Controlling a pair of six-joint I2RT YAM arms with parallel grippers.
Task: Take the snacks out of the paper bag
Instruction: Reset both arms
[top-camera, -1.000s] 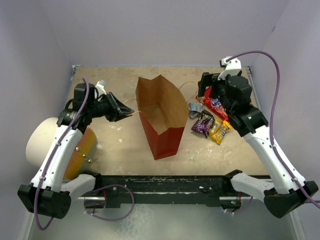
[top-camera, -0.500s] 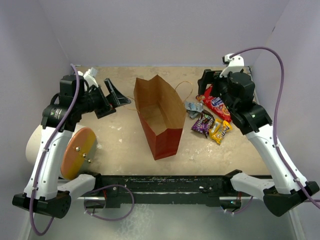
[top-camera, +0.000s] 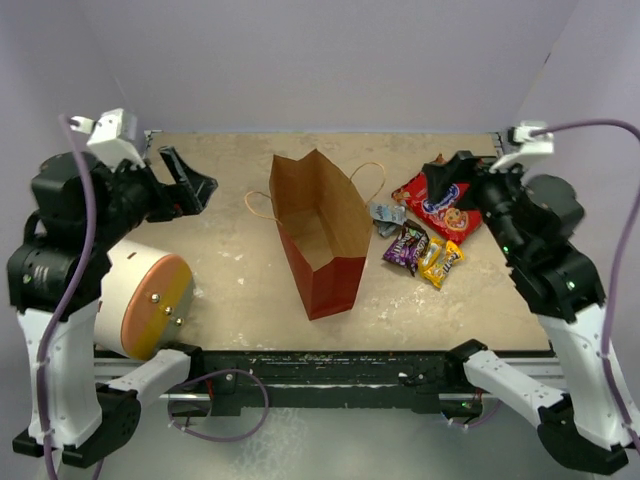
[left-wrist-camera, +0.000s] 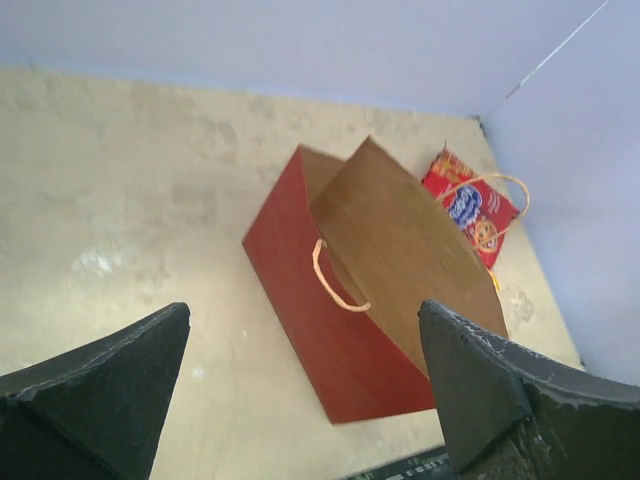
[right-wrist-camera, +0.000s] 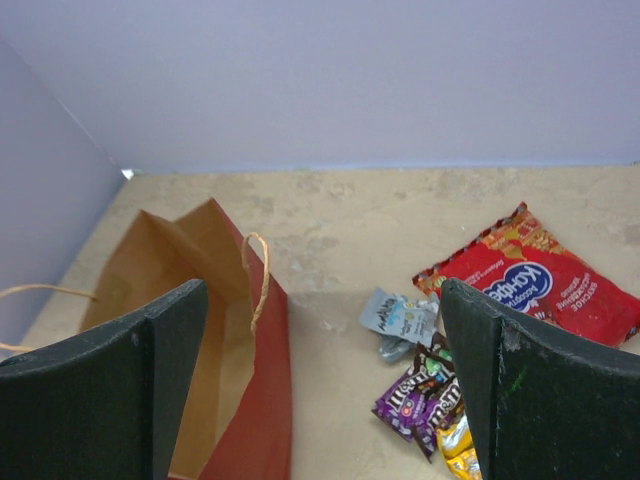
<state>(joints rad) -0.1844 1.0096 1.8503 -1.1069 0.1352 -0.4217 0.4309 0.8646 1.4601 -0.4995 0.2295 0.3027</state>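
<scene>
**Both grippers released, snacks beside the bag**

The large brown kraft paper bag (top-camera: 328, 283) with red outer faces stands open-mouthed mid-table. At its 3 o'clock lie the red cookie bag with blue logo (top-camera: 440, 205), a silver-grey packet (top-camera: 387, 213), a purple packet (top-camera: 406, 247) and a yellow-orange packet (top-camera: 440, 262), clustered. The left gripper (top-camera: 195, 192) hangs at the bag's 10 o'clock, released and empty. The right gripper (top-camera: 450, 172), also released and empty, hovers at 2 o'clock.

I see the paper bag (top-camera: 312, 215) standing upright mid-tabletop (top-camera: 230, 275), its length running from the far side toward me. The snacks (top-camera: 408, 245) lie clustered to its right: the cookie bag (top-camera: 437, 205) farthest back, a small packet (top-camera: 388, 213) just beside the paper bag, and two packets (top-camera: 442, 262) side by side nearer me. A cylinder (top-camera: 145, 305) lies on its side well to the left.
</scene>
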